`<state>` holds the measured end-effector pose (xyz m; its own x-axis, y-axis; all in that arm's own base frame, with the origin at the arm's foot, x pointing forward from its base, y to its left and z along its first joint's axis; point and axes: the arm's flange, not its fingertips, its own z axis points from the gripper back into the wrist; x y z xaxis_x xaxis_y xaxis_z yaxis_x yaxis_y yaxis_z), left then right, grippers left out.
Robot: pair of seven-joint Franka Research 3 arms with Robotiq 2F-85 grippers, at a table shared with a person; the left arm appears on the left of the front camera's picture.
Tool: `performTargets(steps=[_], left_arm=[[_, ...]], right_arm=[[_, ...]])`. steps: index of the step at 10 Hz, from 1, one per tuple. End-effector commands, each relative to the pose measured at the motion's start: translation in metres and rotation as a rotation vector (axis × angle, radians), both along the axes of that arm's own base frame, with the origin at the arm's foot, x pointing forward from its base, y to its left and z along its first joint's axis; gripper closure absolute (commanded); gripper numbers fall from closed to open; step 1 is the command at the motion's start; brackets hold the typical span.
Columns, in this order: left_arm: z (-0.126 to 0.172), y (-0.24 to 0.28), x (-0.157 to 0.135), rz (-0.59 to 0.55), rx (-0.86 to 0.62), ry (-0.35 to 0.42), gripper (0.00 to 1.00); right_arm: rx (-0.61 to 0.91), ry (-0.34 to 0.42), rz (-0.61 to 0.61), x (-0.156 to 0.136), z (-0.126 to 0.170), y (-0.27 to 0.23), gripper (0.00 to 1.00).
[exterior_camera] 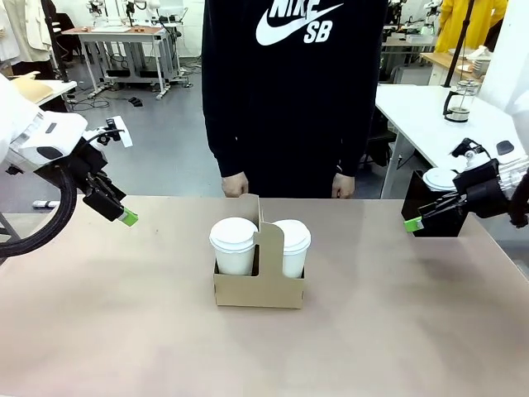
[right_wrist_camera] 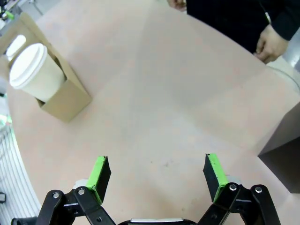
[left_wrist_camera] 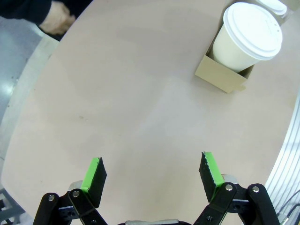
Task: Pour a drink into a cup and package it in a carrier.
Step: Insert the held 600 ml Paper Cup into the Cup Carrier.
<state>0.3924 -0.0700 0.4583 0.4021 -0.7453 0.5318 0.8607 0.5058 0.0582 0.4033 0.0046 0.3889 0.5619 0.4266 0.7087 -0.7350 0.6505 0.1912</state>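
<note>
Your left claw (exterior_camera: 124,217) is hanging spread and empty at nine o'clock. Two lidded cups (exterior_camera: 234,245) are sitting in the carrier (exterior_camera: 259,289) mid-counter, seemingly packaged. Your right claw (exterior_camera: 412,223) is hovering apart at three o'clock.

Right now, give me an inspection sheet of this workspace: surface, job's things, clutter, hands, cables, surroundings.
Surface: tan table, no spills seen.
Job's things: cardboard carrier at table centre; two lidded white cups stand in its slots, either side of the handle panel.
Clutter: black box at the right edge, a white lid showing on top of it.
Hands: left hand open, empty, above the table; right hand open, empty.
Cables: black hose looping beside the left arm.
Surroundings: person standing at the far side, hands at the table edge; glass jug on a white table behind.
</note>
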Motion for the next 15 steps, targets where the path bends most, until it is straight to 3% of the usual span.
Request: performTargets(steps=[1, 15], left_arm=[[0.0005, -0.0006, -0.0002, 0.004, -0.017, 0.010, 0.00], [0.0005, -0.0006, -0.0002, 0.004, -0.017, 0.010, 0.00]], right_arm=[[0.005, 0.001, -0.004, -0.0003, 0.0005, 0.0010, 0.00], [0.005, 0.001, -0.004, -0.0003, 0.0005, 0.0010, 0.00]])
